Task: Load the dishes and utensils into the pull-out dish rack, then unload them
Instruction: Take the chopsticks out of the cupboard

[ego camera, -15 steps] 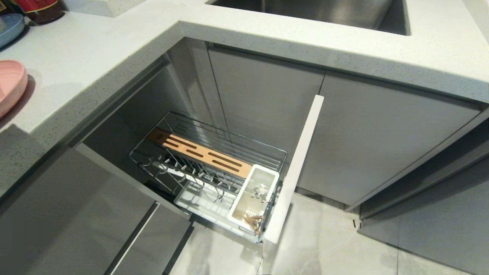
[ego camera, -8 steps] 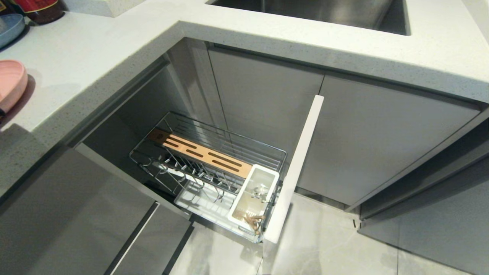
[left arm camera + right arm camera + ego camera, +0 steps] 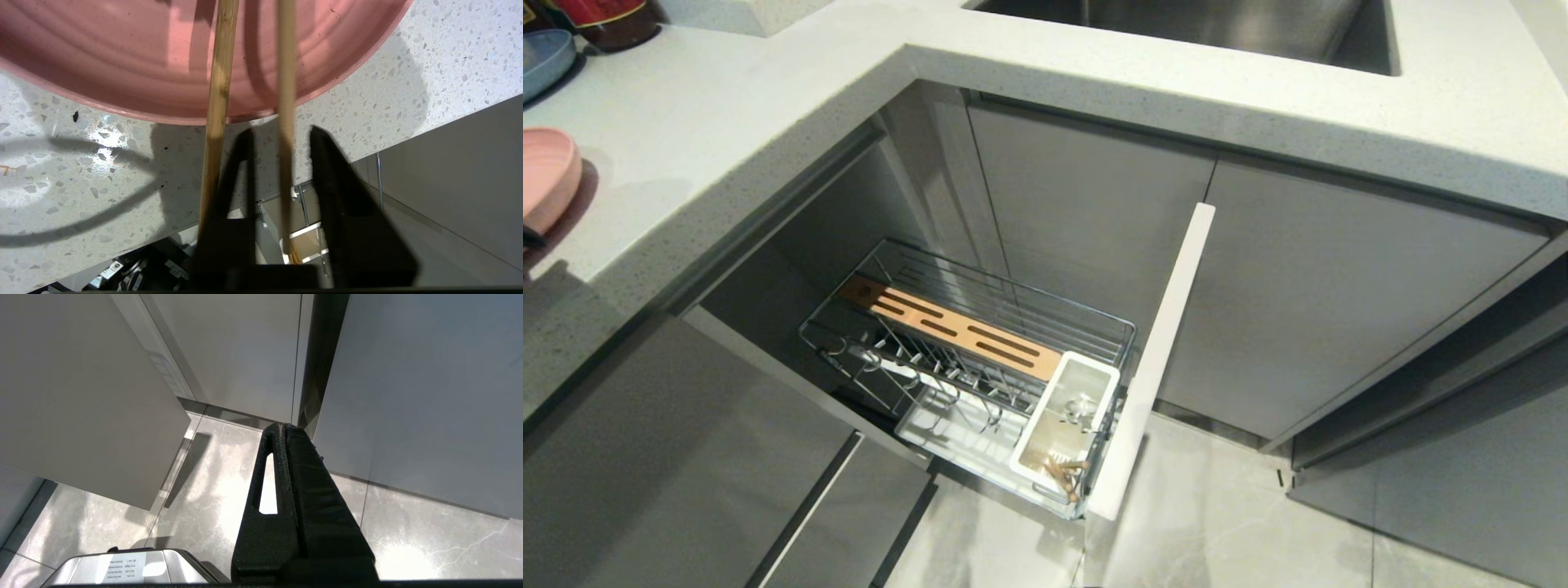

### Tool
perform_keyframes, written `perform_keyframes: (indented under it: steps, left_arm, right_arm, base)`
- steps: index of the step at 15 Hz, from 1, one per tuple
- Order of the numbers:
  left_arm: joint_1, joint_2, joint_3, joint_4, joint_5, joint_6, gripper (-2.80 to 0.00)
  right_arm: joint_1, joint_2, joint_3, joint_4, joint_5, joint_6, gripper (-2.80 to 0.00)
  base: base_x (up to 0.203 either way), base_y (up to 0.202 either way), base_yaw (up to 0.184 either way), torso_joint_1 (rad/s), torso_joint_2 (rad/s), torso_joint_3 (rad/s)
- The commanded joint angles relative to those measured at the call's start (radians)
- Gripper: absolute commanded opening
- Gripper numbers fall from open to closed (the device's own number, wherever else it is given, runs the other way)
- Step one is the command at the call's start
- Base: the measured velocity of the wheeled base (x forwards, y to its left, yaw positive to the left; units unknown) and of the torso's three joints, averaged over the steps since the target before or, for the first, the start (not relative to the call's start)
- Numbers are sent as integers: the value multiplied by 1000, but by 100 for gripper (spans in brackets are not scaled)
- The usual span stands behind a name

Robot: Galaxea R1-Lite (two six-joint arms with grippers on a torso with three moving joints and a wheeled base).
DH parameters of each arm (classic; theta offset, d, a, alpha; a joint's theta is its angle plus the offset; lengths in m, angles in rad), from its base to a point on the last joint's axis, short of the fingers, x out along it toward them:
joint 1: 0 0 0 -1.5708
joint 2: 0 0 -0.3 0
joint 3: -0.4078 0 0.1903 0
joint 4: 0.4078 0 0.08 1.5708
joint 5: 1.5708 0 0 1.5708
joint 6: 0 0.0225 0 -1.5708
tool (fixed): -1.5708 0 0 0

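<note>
Pink, matte and round, the plate [image 3: 171, 57] is seen lying on the speckled white countertop [image 3: 73, 171], close to the counter's edge; in the head view only its rim shows at nine o'clock. Two light wooden chopsticks [image 3: 216, 106] are laid with their far ends across the plate and their near ends reaching back over the counter's edge. The left gripper [image 3: 280, 136] is held at that edge, at about six o'clock of the plate, with its black fingers [image 3: 241, 163] parted. One chopstick is seen in the gap between the fingers, the other just outside one finger; neither is pinched.

The pull-out dish rack [image 3: 980, 359] is drawn out of the lower cabinet at the middle of the head view, its pale front panel [image 3: 1156, 359] at three o'clock of the wire basket. A slotted wood strip [image 3: 956, 327] is laid along the basket, and prongs are seen beside it above the white tray [image 3: 947, 429]. In the white utensil box [image 3: 1066, 425] some wooden stick ends are visible at its near end. A blue-grey dish [image 3: 543, 61] is seen at ten o'clock on the counter.

The right gripper [image 3: 284, 426] is hung low above the pale floor tiles [image 3: 212, 490] near the cabinet fronts, its fingers pressed together on nothing.
</note>
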Motion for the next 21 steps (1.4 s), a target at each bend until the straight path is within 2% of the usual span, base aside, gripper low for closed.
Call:
perform_keyframes:
  steps: [1,10,16,17,19,21]
  left_arm:
    - [0,1,-2,-7,2,-6,0]
    - [-24,-21,-14,-68,-4,-8,0]
    - [-62,-55,-103,-86,-1,-8,0]
    - [-84,-63,-125,-89,2,5,-280]
    - [-103,-68,-172,-141,3,78,-280]
    - [-106,-72,-183,-281,12,139,-280]
  right_arm:
    - [0,-4,0,0,0,0,-280]
    - [0,-4,0,0,0,0,-280]
    - [0,-4,0,0,0,0,-280]
    - [0,-4,0,0,0,0,-280]
    - [0,-4,0,0,0,0,-280]
    - [0,-4,0,0,0,0,-280]
  base:
    - [0,0,0,0,0,0]
    - [0,0,0,0,0,0]
    - [0,0,0,0,0,0]
    - [0,0,0,0,0,0]
    - [0,0,0,0,0,0]
    - [0,0,0,0,0,0]
